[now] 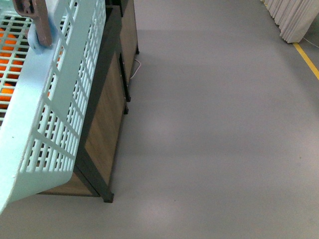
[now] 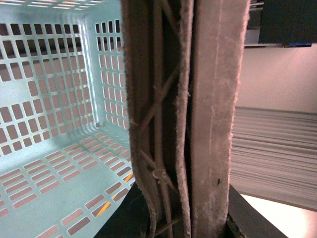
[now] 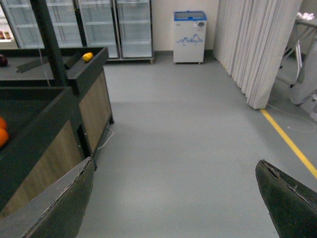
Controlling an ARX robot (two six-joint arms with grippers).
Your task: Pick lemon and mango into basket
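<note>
The light aqua basket hangs tilted at the left of the front view, its brownish-mauve handle at the top. In the left wrist view my left gripper is shut on that handle, with the basket's slotted inside behind it and nothing lying in the part that shows. My right gripper is open over bare floor, nothing between its fingers. A small yellow oval fruit, which looks like the lemon, lies far off on the stand's upper ledge. The mango is out of view.
A dark-framed display stand with wood panels stands right beside the basket. Orange mandarins lie in its bin, also seen through the basket slots. Grey floor stretches right toward a white curtain, a yellow line and glass-door fridges.
</note>
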